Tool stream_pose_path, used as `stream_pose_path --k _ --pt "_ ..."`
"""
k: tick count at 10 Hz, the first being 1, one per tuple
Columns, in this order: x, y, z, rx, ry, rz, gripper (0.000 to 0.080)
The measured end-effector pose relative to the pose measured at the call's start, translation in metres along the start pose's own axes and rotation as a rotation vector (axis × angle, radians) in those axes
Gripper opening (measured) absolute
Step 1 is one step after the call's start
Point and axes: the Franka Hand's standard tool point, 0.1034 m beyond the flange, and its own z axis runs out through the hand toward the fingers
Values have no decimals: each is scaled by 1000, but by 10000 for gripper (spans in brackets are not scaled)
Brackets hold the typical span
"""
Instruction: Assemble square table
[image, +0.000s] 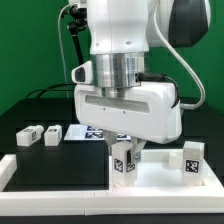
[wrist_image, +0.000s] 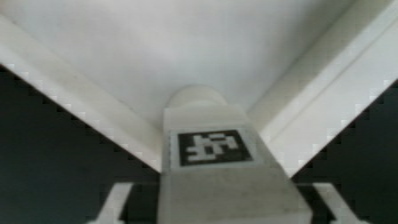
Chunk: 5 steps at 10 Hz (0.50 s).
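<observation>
My gripper (image: 126, 148) is shut on a white stubby leg (image: 125, 161) and holds it upright at the near left corner of the white square top (image: 165, 176). In the wrist view the leg (wrist_image: 214, 150) shows its black-and-white tag. It sits between my fingers (wrist_image: 125, 205), over an inner corner of the top's raised rim (wrist_image: 107, 95). Whether the leg's foot touches the top is hidden. A second leg (image: 193, 158) stands upright at the top's right side. Two more legs (image: 28, 137) (image: 52, 133) lie on the black table at the exterior view's left.
The marker board (image: 85, 132) lies behind my gripper, partly hidden by it. A long low white border rail (image: 50, 192) runs along the front and left of the black table (image: 60, 160). A green backdrop stands behind the arm.
</observation>
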Motion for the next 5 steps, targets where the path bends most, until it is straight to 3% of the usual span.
stream_pose_path --k 5 --pt "3 2 -1 -2 -21 627 294"
